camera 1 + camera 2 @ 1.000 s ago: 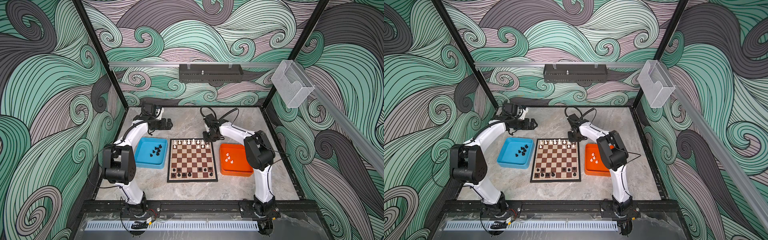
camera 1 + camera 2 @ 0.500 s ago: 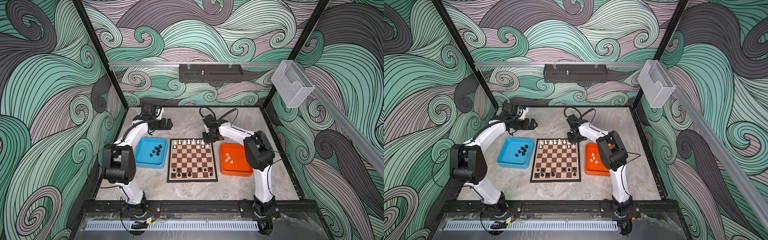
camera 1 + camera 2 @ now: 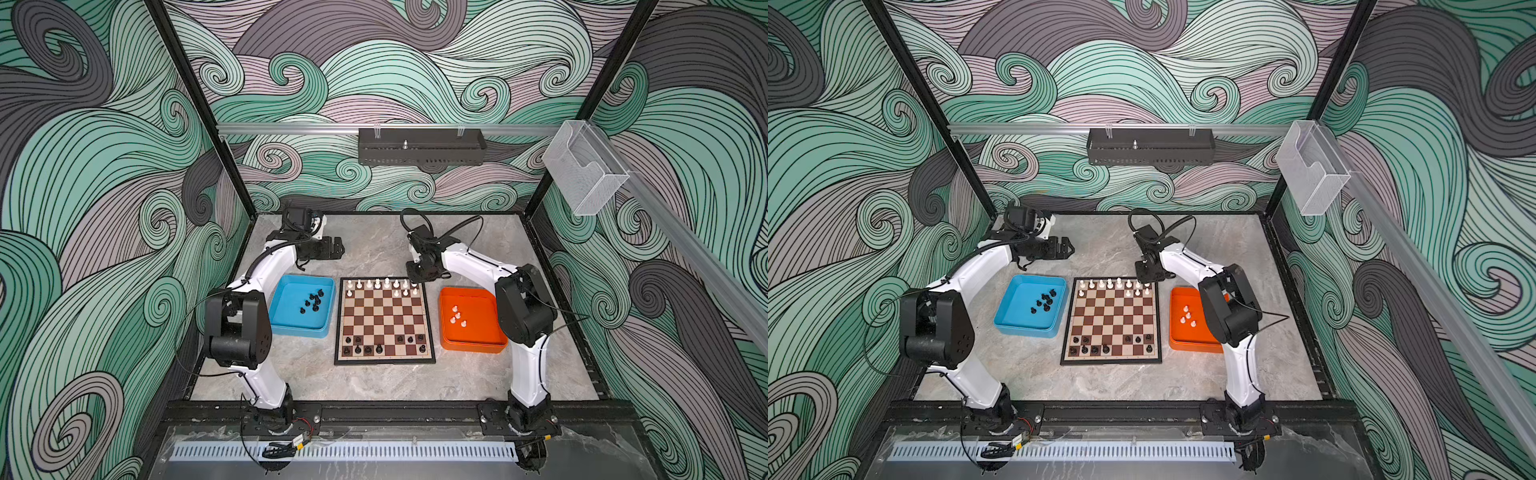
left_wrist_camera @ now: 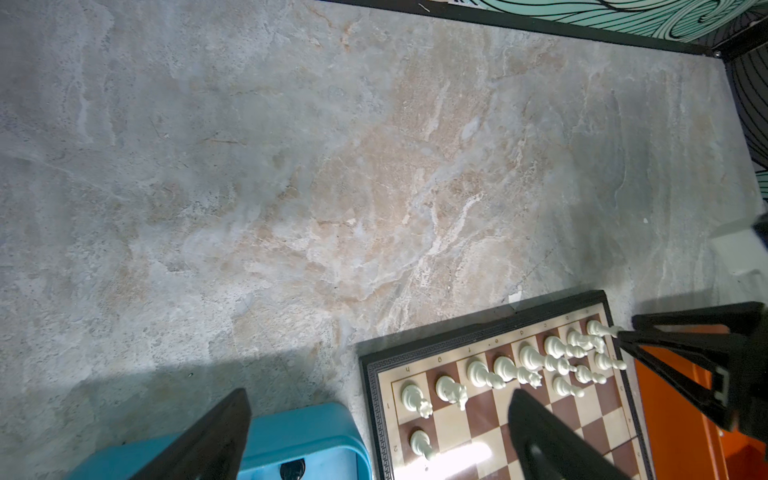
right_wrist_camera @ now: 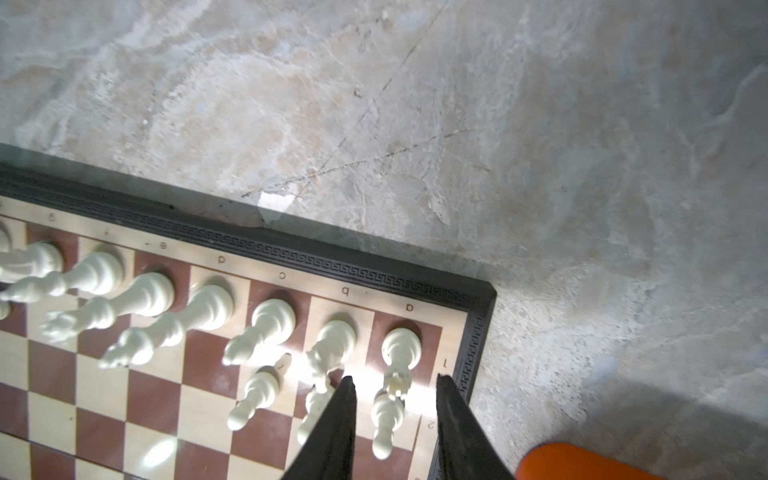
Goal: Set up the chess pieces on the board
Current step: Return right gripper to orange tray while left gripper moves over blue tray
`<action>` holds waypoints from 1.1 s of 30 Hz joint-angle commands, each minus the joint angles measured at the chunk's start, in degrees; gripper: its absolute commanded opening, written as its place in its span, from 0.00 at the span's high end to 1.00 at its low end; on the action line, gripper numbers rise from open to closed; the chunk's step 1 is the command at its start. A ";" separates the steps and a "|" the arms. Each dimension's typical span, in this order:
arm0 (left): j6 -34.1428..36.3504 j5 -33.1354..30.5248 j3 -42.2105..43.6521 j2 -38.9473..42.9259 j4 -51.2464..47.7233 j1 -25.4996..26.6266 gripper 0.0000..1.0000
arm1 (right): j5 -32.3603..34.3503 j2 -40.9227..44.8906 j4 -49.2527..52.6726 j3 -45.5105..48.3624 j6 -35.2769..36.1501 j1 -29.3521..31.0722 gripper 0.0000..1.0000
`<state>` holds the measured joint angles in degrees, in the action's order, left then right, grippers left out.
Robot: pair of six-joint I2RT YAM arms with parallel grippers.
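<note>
The board (image 3: 384,360) lies in the middle of the table in both top views. White chess pieces (image 3: 378,284) fill its farthest row and part of the next and black ones (image 3: 368,350) stand along its near edge. My right gripper (image 5: 395,377) hangs over the board's far right corner (image 3: 1147,278), open a little. A white pawn (image 5: 388,415) stands upright on the board between its fingers, with a gap on each side. A white rook (image 5: 401,345) stands on the corner square just behind it. My left gripper (image 4: 380,392) is wide open and empty, above the table behind the blue tray (image 3: 291,299).
The blue tray holds several loose black pieces (image 3: 313,300). An orange tray (image 3: 473,332) right of the board holds several white pieces (image 3: 457,316). Bare marble table (image 3: 374,249) lies behind the board, up to the black enclosure frame.
The right gripper's jaws have parted slightly around the white pawn at the board's far right corner. The left arm has not moved.
</note>
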<state>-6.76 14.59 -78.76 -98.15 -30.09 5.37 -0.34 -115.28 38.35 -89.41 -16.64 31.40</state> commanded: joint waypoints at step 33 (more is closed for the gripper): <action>-22.13 -19.95 15.07 13.16 -19.80 -3.56 0.18 | -6.94 35.30 -5.68 24.82 5.02 -13.18 0.01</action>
<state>-27.77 -6.09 -63.42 -85.67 -49.82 2.31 -5.87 -81.30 34.81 -64.90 -12.19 18.74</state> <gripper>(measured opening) 0.832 0.994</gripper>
